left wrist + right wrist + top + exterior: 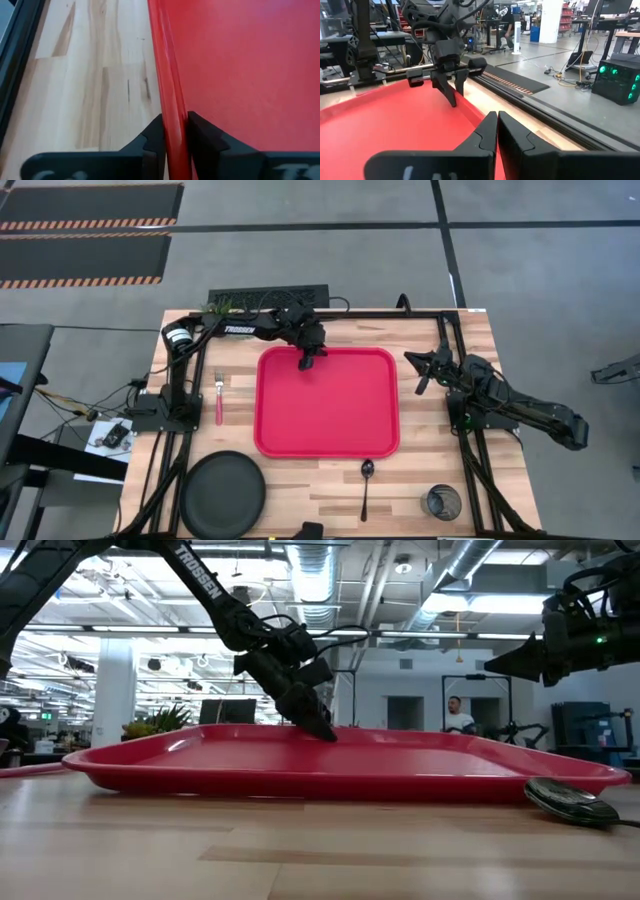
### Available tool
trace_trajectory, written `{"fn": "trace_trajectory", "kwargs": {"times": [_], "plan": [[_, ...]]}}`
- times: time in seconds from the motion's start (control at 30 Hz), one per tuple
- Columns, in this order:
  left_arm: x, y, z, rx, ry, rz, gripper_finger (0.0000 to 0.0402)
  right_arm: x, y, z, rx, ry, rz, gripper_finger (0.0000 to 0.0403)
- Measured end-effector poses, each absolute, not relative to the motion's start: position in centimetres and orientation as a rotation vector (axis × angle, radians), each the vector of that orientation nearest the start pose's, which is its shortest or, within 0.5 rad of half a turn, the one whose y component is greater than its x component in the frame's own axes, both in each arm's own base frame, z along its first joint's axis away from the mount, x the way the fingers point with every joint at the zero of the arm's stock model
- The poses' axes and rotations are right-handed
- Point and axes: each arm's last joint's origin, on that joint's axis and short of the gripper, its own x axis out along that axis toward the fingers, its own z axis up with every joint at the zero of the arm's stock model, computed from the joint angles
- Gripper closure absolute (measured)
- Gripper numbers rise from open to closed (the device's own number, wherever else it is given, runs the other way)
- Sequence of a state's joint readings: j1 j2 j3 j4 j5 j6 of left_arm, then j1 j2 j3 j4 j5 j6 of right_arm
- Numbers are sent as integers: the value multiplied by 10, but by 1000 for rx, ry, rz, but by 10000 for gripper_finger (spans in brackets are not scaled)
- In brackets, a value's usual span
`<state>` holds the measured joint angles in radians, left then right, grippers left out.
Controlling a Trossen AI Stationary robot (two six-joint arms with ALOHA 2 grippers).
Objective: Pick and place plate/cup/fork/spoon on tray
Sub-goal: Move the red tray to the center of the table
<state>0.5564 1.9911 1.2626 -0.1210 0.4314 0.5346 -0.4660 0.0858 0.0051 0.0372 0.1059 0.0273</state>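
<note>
High view: wooden table [300, 490] amid grey floor [300, 250].

The tray [328, 402] sits mid-table. The fork [219, 397] lies left of it, the plate [223, 489] at the near-left corner, the spoon [366, 485] just before the tray, and the cup [442, 502] near-right.

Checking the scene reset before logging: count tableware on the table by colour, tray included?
Red: 2, the tray and the red-handled fork
Black or dark: 2, the plate, the spoon
Clear: 1, the cup
Total: 5
The tray holds no tableware; the left end effector is clamped on its far rim.
</note>
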Motion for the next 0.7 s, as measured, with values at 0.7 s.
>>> {"fn": "trace_trajectory", "kwargs": {"times": [0.7], "plan": [[358, 209, 163, 50, 828, -41, 333, 90, -49, 162, 34, 36, -572, 363]]}}
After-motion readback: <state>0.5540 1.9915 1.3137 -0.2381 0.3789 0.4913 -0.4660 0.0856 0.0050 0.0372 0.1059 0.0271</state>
